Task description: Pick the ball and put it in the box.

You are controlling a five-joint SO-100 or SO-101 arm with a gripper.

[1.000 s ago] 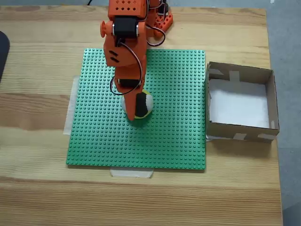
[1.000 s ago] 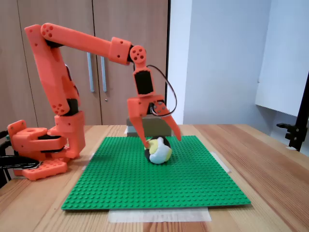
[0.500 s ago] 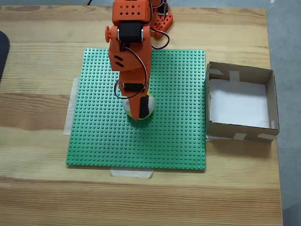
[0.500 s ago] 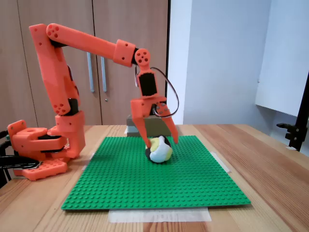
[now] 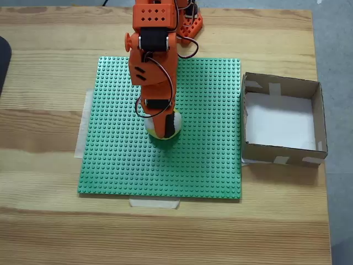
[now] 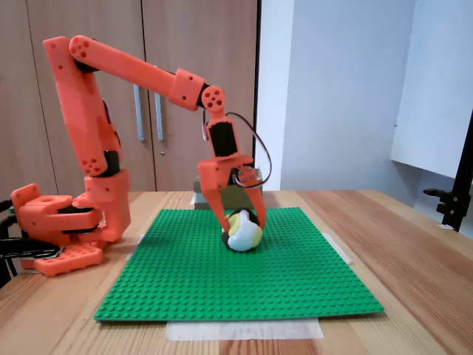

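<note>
Pincer grasps the ball on the green studded plate, well apart from the box.

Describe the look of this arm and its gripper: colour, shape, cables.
The arm is bright orange plastic, built from boxy segments with small round screw holes at the joints, on an orange base. Black servo blocks sit between segments, and thin dark cables loop beside the wrist. The gripper is orange too, with two tapered fingers. The top segment has a grid of small holes.
</note>
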